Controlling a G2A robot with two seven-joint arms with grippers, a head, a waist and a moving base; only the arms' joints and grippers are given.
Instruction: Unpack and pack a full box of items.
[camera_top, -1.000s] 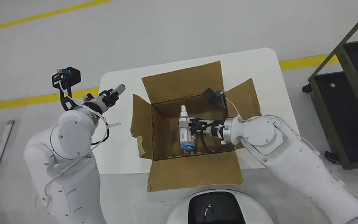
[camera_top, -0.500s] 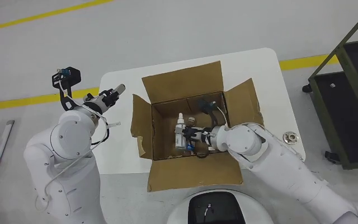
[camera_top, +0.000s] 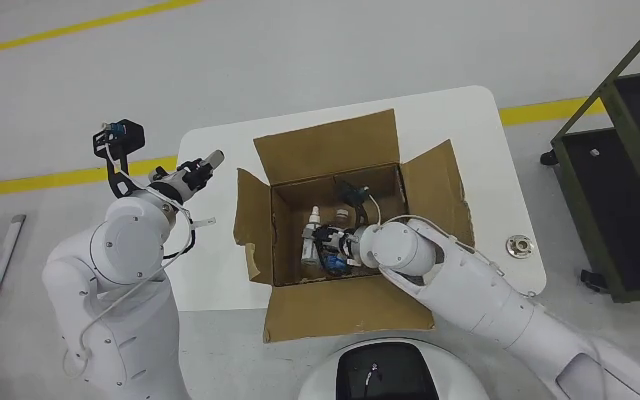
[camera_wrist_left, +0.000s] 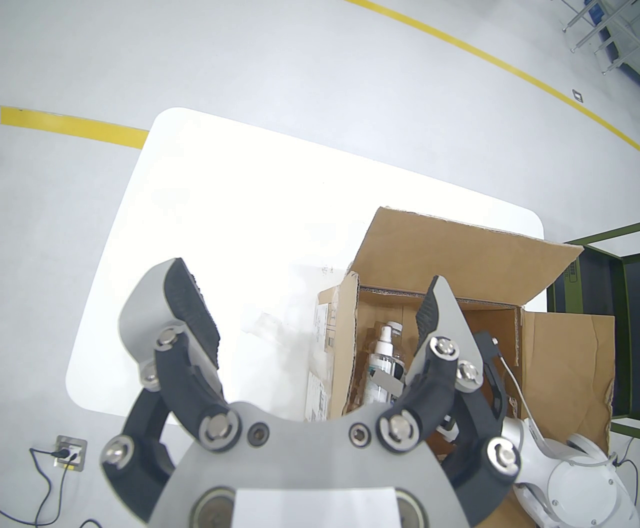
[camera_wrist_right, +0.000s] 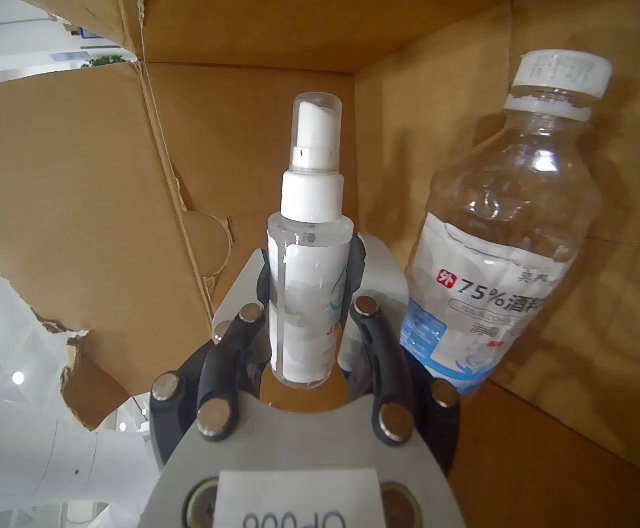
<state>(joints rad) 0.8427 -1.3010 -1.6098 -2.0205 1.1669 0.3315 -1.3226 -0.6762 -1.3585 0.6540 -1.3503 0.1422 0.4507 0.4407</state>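
Observation:
An open cardboard box (camera_top: 325, 145) stands in the middle of the white table. Inside it, my right gripper (camera_wrist_right: 311, 270) is shut on a clear spray bottle (camera_wrist_right: 310, 240) with a white pump head, near the box's left wall (camera_top: 285, 225). In the top view the spray bottle (camera_top: 310, 230) lies along the box floor. Right beside it leans a clear bottle (camera_wrist_right: 505, 225) with a white cap and a blue-and-white label. My left gripper (camera_wrist_left: 306, 285) hangs open and empty above the table's left end, left of the box (camera_wrist_left: 450, 250).
The box's four flaps are folded outward over the table (camera_top: 450, 120). A small round metal piece (camera_top: 517, 243) lies near the table's right edge. A green cart (camera_top: 600, 180) stands off the table on the right.
My right arm has carried the spray bottle leftward inside the box, toward its left wall. The left arm has stayed where it was.

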